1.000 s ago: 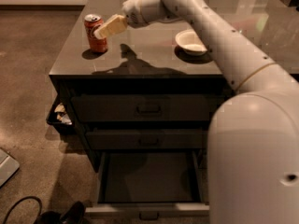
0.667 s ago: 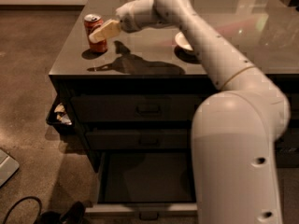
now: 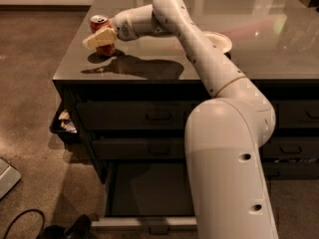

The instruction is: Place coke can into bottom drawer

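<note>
The coke can (image 3: 100, 25) is red with a silver top and stands upright near the left edge of the dark counter (image 3: 149, 66). My gripper (image 3: 96, 38) reaches in from the right at can height and overlaps the front of the can's body. The can still rests on the counter. The bottom drawer (image 3: 149, 189) of the left column is pulled open below, and its dark interior shows nothing inside. My arm and white body cover its right part.
A white bowl (image 3: 221, 40) sits on the counter behind my arm. The two drawers above the open one (image 3: 149, 114) are shut. A black bin (image 3: 62, 125) with scraps hangs at the cabinet's left side. A cable (image 3: 20, 219) and a grey object (image 3: 7, 176) lie on the floor at the left.
My gripper has moved left along the counter from beside the can until it overlaps the can. The can has stayed where it was.
</note>
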`<state>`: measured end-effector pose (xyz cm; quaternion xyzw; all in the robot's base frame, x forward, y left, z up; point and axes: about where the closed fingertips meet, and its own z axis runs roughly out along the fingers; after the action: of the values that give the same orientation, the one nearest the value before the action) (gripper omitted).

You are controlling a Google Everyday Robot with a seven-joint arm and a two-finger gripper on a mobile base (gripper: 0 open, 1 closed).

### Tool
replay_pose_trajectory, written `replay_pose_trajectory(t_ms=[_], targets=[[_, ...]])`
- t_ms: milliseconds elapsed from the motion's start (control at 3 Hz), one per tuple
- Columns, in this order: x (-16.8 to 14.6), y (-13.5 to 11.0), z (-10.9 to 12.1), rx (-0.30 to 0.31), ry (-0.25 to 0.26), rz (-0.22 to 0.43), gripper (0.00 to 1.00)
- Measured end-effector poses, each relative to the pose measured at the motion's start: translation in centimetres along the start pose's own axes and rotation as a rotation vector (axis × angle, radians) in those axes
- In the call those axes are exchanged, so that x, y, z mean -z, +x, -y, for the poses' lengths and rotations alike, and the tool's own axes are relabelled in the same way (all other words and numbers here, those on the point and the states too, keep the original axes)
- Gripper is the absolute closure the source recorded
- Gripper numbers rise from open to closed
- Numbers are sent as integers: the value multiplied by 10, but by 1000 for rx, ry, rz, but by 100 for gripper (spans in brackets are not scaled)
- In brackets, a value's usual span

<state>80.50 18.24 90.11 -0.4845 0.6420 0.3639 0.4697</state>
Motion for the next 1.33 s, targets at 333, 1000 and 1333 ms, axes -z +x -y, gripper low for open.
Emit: replay_pose_trajectory(t_ms=[333, 1000, 1333], targets=[[-17, -2, -14, -13, -63, 23, 42], [-2, -13, -21, 4, -58, 52, 88], [24, -24, -26, 30, -28, 58, 100]])
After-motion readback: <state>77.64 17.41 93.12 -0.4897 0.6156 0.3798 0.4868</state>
